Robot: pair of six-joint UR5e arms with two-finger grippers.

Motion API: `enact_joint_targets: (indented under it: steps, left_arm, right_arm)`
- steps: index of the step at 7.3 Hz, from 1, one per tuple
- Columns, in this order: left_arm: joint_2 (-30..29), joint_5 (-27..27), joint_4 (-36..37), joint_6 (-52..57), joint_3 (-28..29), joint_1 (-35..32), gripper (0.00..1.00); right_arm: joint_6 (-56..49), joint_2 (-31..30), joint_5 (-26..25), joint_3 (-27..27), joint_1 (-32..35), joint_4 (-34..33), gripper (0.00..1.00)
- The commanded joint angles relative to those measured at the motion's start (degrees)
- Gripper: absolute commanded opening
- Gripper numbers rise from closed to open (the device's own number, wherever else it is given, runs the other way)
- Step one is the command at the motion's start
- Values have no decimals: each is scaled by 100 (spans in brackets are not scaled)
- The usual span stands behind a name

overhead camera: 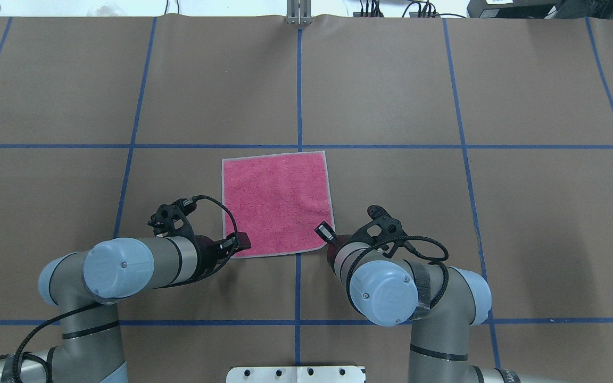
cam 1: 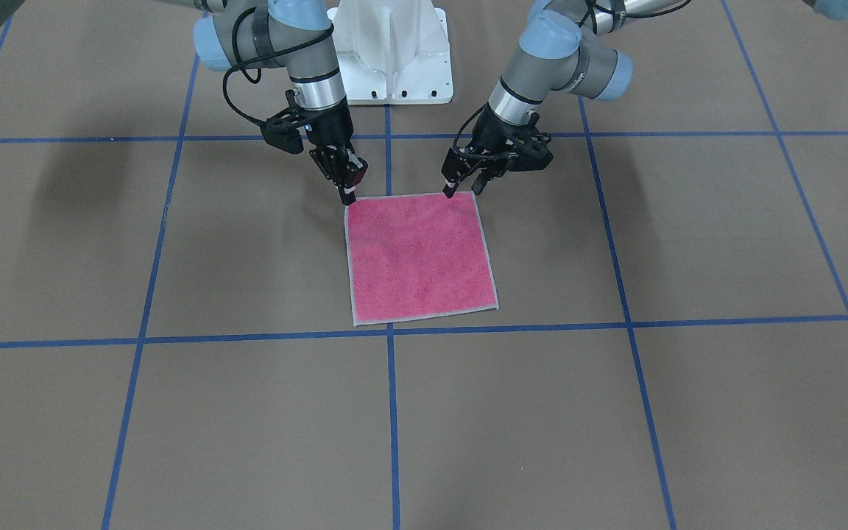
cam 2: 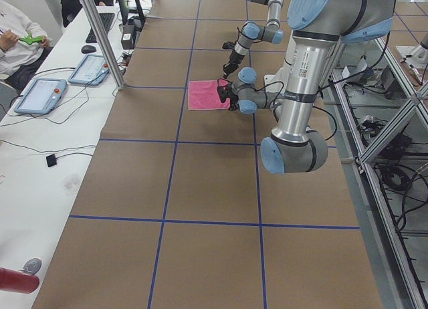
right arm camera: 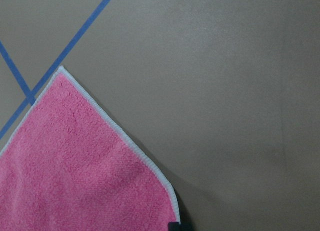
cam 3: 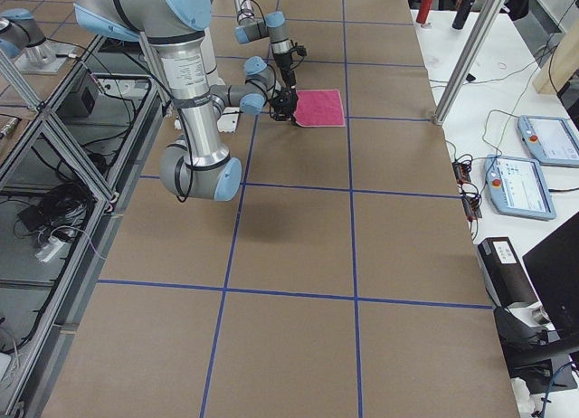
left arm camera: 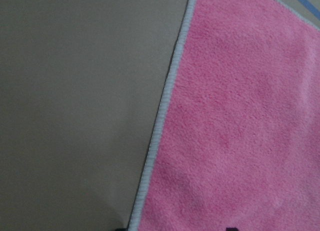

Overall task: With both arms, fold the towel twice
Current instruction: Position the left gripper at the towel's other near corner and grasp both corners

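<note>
The towel (cam 1: 420, 258) lies flat, pink face up, with a light grey border, on the brown table; it also shows in the overhead view (overhead camera: 277, 202). My left gripper (cam 1: 463, 190) is open at the towel's near-robot corner on my left; in the left wrist view the towel's edge (left arm camera: 157, 121) runs between its two dark tips. My right gripper (cam 1: 348, 196) is at the other near-robot corner (right arm camera: 172, 201), with its fingers together and shut on that corner. Both grippers sit low at the table (overhead camera: 241, 246) (overhead camera: 323, 232).
The brown table cover (cam 1: 174, 412) carries a grid of blue tape lines (cam 1: 392, 412). The white pedestal base (cam 1: 394, 51) stands behind the towel. Tablets and cables lie on the side bench (cam 2: 40, 95).
</note>
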Motion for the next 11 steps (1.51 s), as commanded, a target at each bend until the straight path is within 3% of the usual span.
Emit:
enact_joint_targets:
  steps: [1,8,11]
  left_arm:
    - [43,-28,4,31,-64,-9,74]
    - [0,-20,4,67,-3,35,77]
    - [-1,6,4,40,-3,35,67]
  right_arm:
    - [0,0,0,0,0,0,0]
    - [0,-18,-61,0,-18,0,0]
    - [0,-18,-62,0,-18,0,0]
